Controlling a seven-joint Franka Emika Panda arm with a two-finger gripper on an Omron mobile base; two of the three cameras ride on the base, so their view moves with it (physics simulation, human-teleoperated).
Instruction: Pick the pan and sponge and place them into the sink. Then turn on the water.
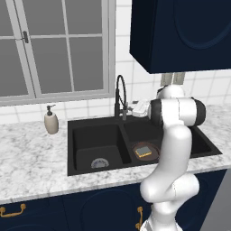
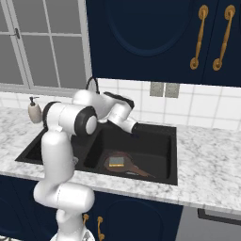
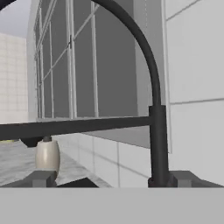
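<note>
The dark reddish-brown pan [image 1: 152,153] [image 2: 129,168] lies in the right basin of the black sink [image 1: 92,137] [image 2: 151,141], its thin handle pointing to the front right. The yellow sponge [image 1: 144,151] [image 2: 116,163] with its grey-blue top rests inside the pan. My gripper [image 1: 130,108] [image 3: 113,179] is up behind the sink at the black arched faucet [image 1: 120,97] [image 3: 157,144], level with its stem. It is open. The stem stands just inside the right fingertip [image 3: 186,178], and a horizontal black faucet bar [image 3: 74,125] crosses above both tips.
A beige soap dispenser [image 1: 51,120] [image 2: 34,111] [image 3: 47,155] stands on the marble counter left of the sink. The window [image 1: 54,45] and tiled wall are right behind the faucet. A dark blue wall cabinet [image 1: 180,31] hangs above the right side.
</note>
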